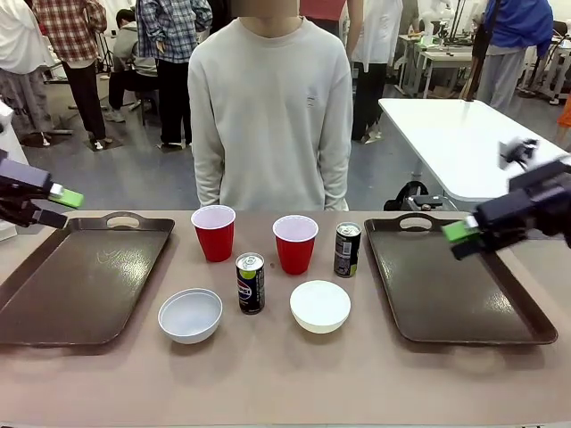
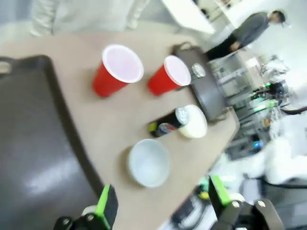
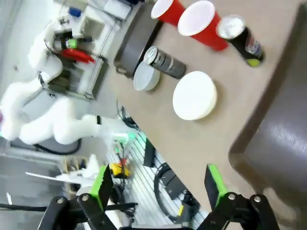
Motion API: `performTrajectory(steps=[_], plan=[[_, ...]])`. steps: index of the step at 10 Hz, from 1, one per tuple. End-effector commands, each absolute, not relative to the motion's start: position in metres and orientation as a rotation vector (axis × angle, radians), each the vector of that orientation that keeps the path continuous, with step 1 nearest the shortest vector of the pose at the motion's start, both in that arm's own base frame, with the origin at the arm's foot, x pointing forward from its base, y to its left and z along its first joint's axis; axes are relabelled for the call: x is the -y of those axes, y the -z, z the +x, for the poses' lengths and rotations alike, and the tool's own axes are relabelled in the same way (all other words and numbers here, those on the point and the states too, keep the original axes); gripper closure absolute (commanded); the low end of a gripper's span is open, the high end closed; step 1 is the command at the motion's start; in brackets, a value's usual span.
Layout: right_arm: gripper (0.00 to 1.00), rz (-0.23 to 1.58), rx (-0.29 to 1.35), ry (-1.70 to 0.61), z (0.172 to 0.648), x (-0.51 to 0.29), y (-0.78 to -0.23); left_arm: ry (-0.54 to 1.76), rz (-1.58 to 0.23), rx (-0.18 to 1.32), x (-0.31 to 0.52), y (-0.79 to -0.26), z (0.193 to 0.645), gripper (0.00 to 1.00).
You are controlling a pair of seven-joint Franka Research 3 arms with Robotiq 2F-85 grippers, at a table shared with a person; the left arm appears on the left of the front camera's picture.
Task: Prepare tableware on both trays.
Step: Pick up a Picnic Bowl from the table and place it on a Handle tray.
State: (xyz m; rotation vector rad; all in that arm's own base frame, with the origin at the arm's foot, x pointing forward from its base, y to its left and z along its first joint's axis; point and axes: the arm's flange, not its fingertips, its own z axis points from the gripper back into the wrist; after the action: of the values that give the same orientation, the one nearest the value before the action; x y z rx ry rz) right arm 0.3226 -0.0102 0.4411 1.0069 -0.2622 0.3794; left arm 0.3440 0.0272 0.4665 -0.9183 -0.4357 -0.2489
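1. The left gripper (image 1: 53, 203) is hanging with its jaws wide and nothing between them, over the outer edge of the left tray (image 1: 80, 276). The right gripper (image 1: 464, 234) is hanging equally wide and empty over the right tray (image 1: 464, 294).
2. All six pieces are standing on the table (image 1: 268, 374) between the trays, none on a tray yet. For either pair of jaws they are lying inboard, toward the other arm.
3. The left bowl (image 2: 148, 163) is sitting straight ahead of the left jaws, in line with the gap between the fingers, and it is the nearest piece to them. The left cup (image 2: 117, 69) is standing farther ahead, beyond the bowl.
4. The right bowl (image 3: 194, 95) is sitting ahead of the right jaws, leaning toward one finger's side. The right cup (image 3: 201, 24) and the back can (image 3: 240, 38) are standing beyond it.
5. The front can (image 1: 251, 283) is standing between the two bowls, nearer the left one, so the left arm looks the closer. The back can is falling to the right arm.
6. Both cans are standing upright with their long axes rising off the table, so the jaws would probably be closing across their sides. The bowls, low and wide, are likely calling for a pinch on the rim.
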Motion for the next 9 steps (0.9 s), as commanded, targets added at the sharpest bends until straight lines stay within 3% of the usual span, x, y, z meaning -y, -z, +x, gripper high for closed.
performTrajectory(steps=[1,5,7,8,9], plan=[[0.00,1.060,0.190,-0.267,0.296,0.022,-0.398,0.282,-1.014,0.309,-0.040,-0.432,0.312,0.00],[0.00,1.020,0.197,-0.261,0.277,0.043,-0.410,0.275,-0.972,0.213,-0.042,-0.428,0.308,0.00],[0.00,1.001,0.218,-0.265,0.272,0.047,-0.419,0.240,-0.957,0.223,-0.038,-0.429,0.302,0.00],[0.00,0.945,0.239,-0.274,0.273,0.042,-0.419,0.205,-0.865,0.258,-0.032,-0.437,0.304,0.00],[0.00,1.008,0.197,-0.243,0.301,0.059,-0.427,0.254,-0.970,0.203,-0.044,-0.430,0.319,0.00]])
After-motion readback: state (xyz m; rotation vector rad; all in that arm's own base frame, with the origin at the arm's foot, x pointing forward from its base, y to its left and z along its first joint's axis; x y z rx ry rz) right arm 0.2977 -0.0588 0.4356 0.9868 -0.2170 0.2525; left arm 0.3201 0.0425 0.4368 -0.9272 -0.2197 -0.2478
